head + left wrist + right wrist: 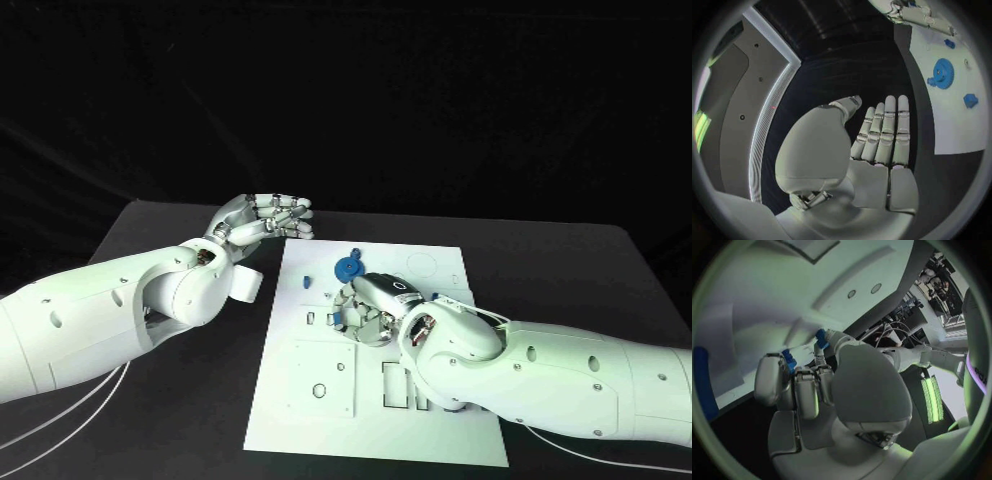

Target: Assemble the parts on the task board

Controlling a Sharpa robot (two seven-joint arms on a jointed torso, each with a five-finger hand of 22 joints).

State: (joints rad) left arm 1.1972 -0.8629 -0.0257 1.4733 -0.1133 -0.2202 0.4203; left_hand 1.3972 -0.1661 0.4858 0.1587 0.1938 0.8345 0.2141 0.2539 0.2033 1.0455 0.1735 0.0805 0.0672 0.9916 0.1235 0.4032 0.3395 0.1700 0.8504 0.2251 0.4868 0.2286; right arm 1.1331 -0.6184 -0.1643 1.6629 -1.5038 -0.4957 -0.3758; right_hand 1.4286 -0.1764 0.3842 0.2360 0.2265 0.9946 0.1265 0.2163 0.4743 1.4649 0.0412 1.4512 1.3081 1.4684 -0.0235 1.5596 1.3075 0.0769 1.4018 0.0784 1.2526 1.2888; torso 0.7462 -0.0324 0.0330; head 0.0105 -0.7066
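Note:
The white task board (pixel 433 420) lies in the middle of the table. My right hand (pixel 372 303) is above its centre, over a round recess, and its fingertips pinch a small blue part (pixel 821 337), which also shows beside the fingers (pixel 339 320). A blue gear (pixel 346 268) sits just beyond that hand, with another small blue piece (pixel 307 279) to its left. Off the board's far left corner my left hand (pixel 268 216) hovers with straight fingers (pixel 886 130) and holds nothing. From that wrist I see the gear (pixel 943 73) and a small blue piece (pixel 970 100).
The board has several cut-outs and slots on its near half (pixel 320 378). Black table (pixel 173 240) lies bare to the left of the board and on the right (pixel 577 270). My right forearm (pixel 577 385) crosses the board's right edge.

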